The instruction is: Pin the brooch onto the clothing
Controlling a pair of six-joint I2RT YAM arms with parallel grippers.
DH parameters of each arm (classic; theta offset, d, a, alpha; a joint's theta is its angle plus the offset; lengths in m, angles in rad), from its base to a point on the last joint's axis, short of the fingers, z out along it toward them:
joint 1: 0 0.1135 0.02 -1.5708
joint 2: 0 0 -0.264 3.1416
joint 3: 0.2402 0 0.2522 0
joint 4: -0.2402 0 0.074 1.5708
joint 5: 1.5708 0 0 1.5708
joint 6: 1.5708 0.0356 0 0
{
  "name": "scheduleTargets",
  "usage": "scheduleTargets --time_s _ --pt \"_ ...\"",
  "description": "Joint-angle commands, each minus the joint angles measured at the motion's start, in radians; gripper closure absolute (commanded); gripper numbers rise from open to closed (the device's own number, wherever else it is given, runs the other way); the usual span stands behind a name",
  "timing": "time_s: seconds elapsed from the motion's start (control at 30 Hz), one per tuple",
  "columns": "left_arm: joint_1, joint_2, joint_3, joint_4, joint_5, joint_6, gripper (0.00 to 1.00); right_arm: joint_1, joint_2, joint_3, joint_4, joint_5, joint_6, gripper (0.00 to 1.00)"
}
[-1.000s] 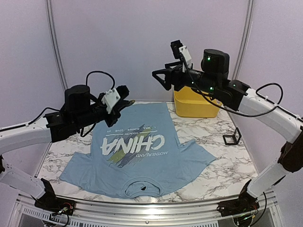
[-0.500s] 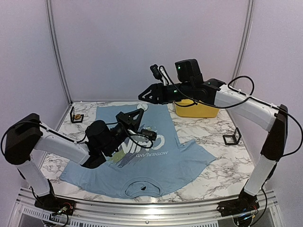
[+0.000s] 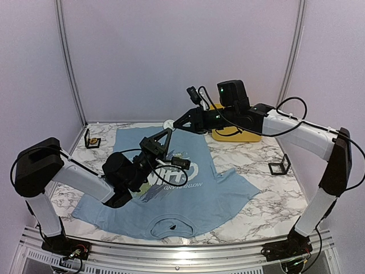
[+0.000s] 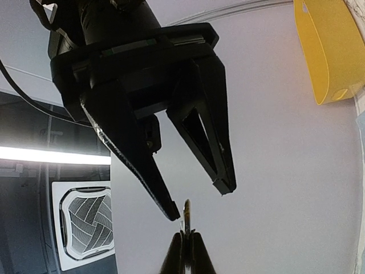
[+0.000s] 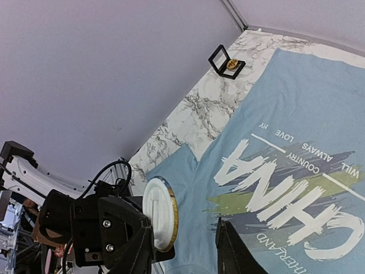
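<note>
The top camera is looking down from above and behind the robot, facing forward and taking in the whole worktop [image 3: 274,188] from afar. The left wrist camera is pointing slightly upward, close under the right pincer [image 4: 199,202]. The right wrist camera is gazing down over the T-shirt [image 5: 308,91], sharing its lettering [image 5: 274,188] with the top view. Both wrist views are catching the brooch [image 4: 186,210].

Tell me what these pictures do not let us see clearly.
Pin of the brooch: right wrist view shows only the white face; left wrist view, its edge.
Inside of the yellow bin: right arm covers it, top view.
Dark speck at the T-shirt collar: too small, top view.
</note>
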Motion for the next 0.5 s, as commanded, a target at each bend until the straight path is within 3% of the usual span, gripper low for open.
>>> scheduleTargets --time_s 0.0,0.47 --pt "-0.009 -0.009 0.007 0.165 -0.017 0.009 1.0 -0.004 -0.017 0.004 0.117 -0.077 0.042 0.67" --pt "-0.01 -0.011 0.012 0.165 -0.023 -0.014 1.0 -0.003 0.032 0.027 0.15 -0.156 0.061 1.0"
